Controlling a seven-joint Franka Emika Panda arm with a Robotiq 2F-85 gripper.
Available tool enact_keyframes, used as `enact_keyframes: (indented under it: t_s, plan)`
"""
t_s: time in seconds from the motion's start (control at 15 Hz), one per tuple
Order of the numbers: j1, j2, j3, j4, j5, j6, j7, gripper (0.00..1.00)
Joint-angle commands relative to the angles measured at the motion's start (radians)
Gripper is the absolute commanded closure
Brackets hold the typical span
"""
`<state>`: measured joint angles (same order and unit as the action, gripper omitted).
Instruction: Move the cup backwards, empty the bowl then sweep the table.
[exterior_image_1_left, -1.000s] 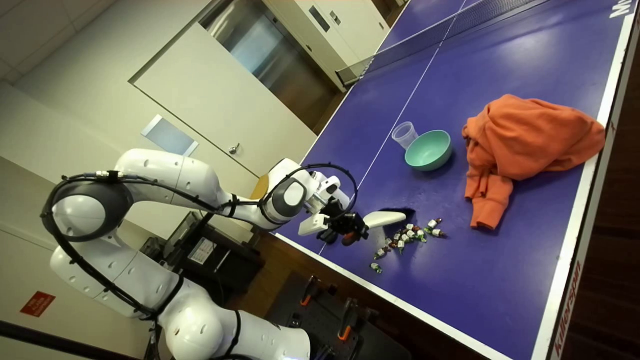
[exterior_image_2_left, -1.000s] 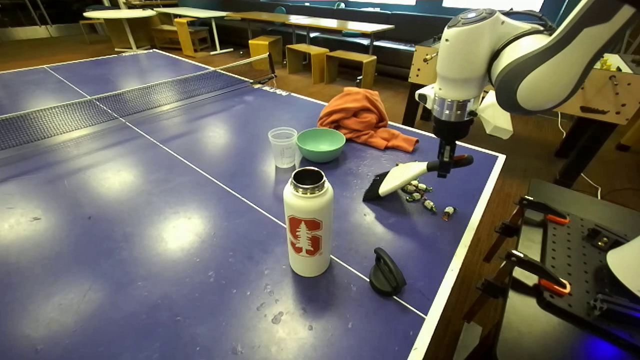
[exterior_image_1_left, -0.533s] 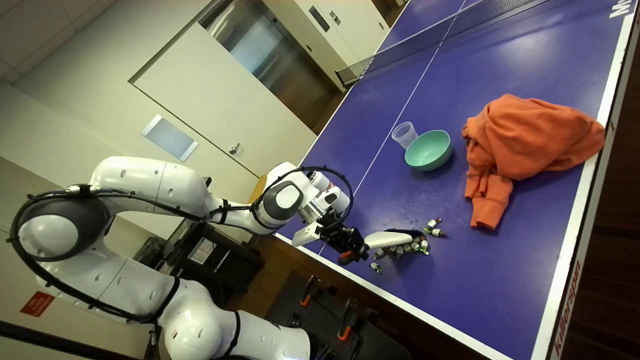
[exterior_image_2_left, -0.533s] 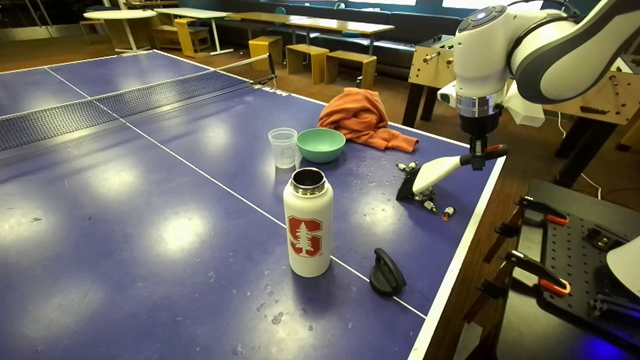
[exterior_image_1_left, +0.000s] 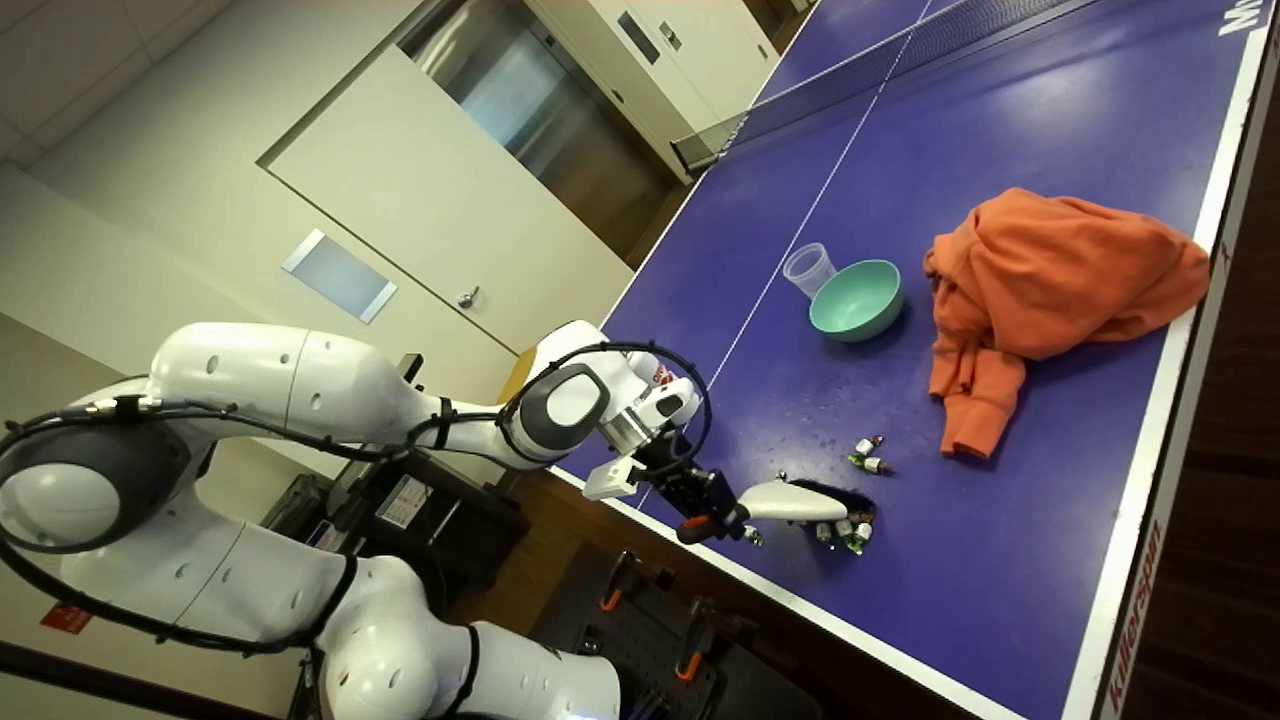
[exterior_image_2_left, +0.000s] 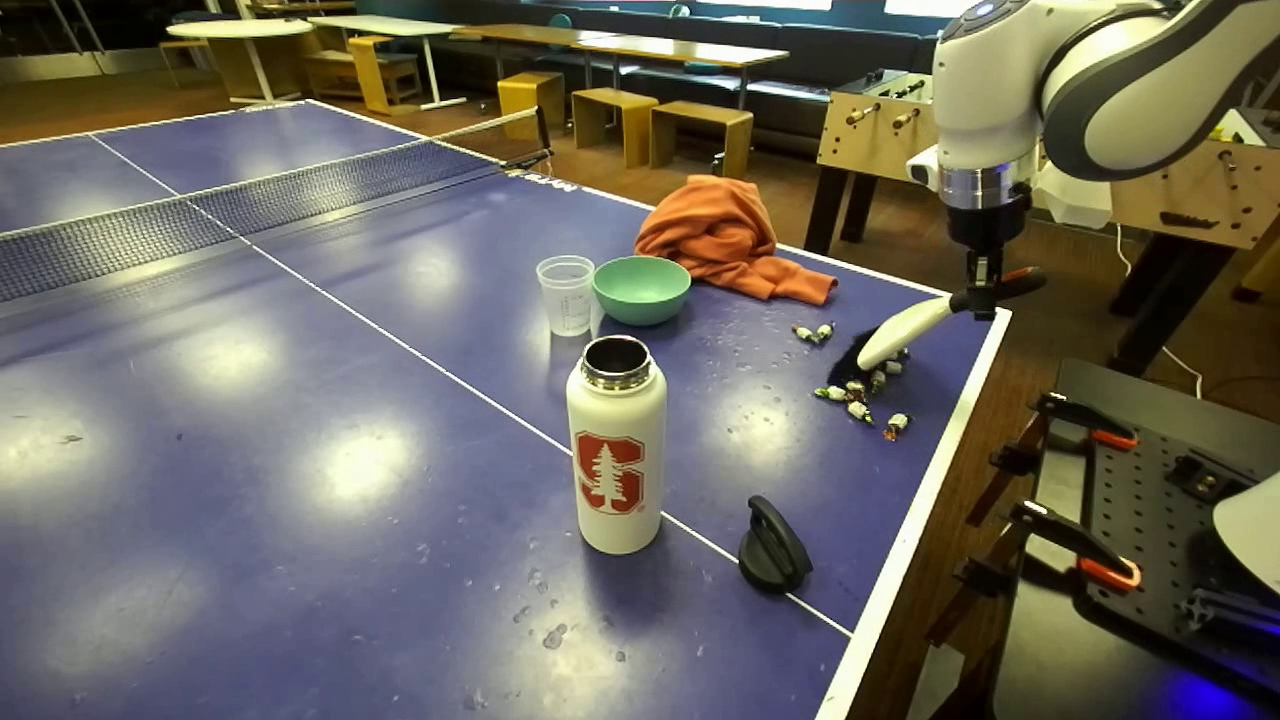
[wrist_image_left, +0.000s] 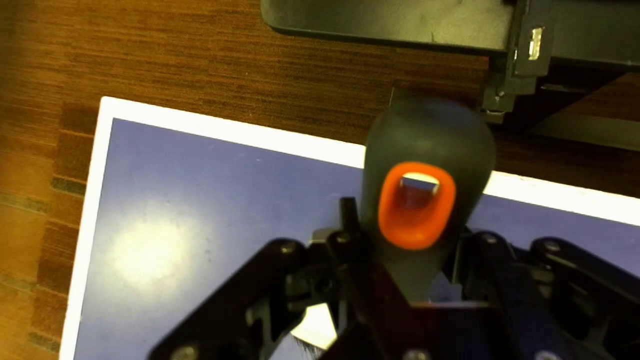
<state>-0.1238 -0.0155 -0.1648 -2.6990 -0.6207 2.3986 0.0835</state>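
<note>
In an exterior view, left to right: the cup (exterior_image_2_left: 567, 297) stands upright on the table (exterior_image_2_left: 200, 560); the bowl (exterior_image_2_left: 642, 292) sits just beside it; the orange cloth (exterior_image_2_left: 712, 232) lies near the bowl; the brush (exterior_image_2_left: 905, 333) is tilted, bristles (exterior_image_2_left: 850, 362) among small wrapped pieces (exterior_image_2_left: 858, 411); the gripper (exterior_image_2_left: 984, 300) is clamped on the brush's handle (exterior_image_2_left: 1024, 281).

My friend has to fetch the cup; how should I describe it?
Start at the blue table-tennis table. On it, go from the orange cloth to the teal-green bowl; just past that, upright, stands the cup. Unlike the opaque bowl and white bottle, it is translucent.
</note>
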Motion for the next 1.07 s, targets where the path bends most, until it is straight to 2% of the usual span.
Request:
enact_keyframes:
  t_s: [0.0,0.4,0.73,0.87,1.0]
  plan:
    - [-0.014,-0.077,0.005,-0.025,0.056,0.022,0.004,0.87]
    - [-0.017,-0.187,0.026,-0.039,0.088,0.078,0.067,0.87]
    - [-0.024,-0.207,0.056,-0.032,0.103,0.204,0.135,0.87]
    - [-0.029,-0.194,0.078,-0.025,0.08,0.27,0.179,0.87]
    - [-0.058,-0.17,0.118,-0.006,-0.017,0.314,0.255,0.87]
